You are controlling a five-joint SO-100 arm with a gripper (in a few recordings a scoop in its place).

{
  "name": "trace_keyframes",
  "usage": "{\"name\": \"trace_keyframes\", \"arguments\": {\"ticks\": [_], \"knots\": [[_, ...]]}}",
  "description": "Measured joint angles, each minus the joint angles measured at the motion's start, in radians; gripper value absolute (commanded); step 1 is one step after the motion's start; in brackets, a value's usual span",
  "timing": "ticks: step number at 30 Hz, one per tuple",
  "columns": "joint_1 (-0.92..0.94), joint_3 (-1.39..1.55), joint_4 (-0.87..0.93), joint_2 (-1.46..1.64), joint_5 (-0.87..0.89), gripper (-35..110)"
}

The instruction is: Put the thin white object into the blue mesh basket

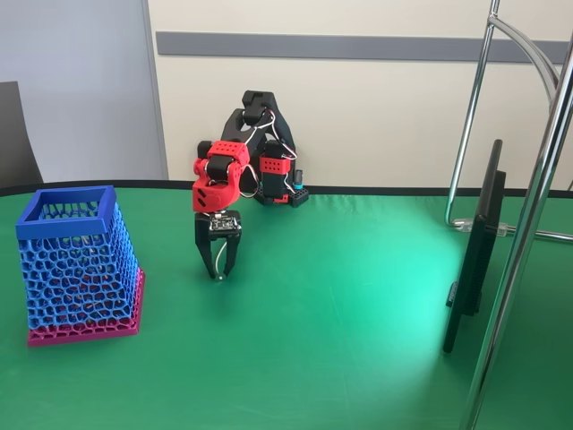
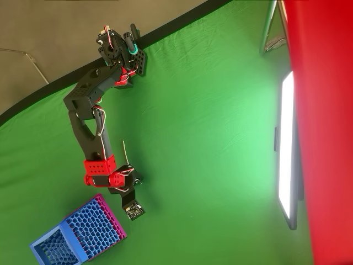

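The red-and-black jointed robot arm (image 1: 235, 166) stands at the far edge of the green cloth-covered table (image 1: 358, 305), folded forward so that its black two-finger gripper (image 1: 218, 274) points straight down. In the fixed view the fingertips meet in a narrow point just above the cloth, so the tool looks clenched; a thin white strand can be made out between the fingers there, and whether they pinch it cannot be told.

In the overhead view the gripper (image 2: 132, 208) lies at about 6 o'clock from the arm's base. The thin white object (image 2: 124, 153), a slender pale strand like a wire, lies on the green cloth just beside the arm's black forearm, at about 1 o'clock from the red wrist block, running roughly from 12 to 6 o'clock. Its lower end reaches close to the wrist, but whether it touches the arm is unclear. It lies outside the basket, apart from it.

The blue mesh basket (image 1: 76, 260), a honeycomb plastic lattice with a solid square blue rim and a magenta-pink base, stands upright on the table at 9 o'clock from the gripper in the fixed view, near it but apart. In the overhead view the basket (image 2: 77, 234) sits at about 8 o'clock from the gripper, near the lower left corner.

A flat black monitor (image 1: 474, 251) stands edge-on at 3 o'clock from the gripper in the fixed view, beside a chrome tube stand (image 1: 528, 224).
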Motion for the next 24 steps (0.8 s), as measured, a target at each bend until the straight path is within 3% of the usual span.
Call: {"name": "trace_keyframes", "arguments": {"ticks": [24], "knots": [[0.0,-0.012,0.0,-0.011,0.0,3]]}}
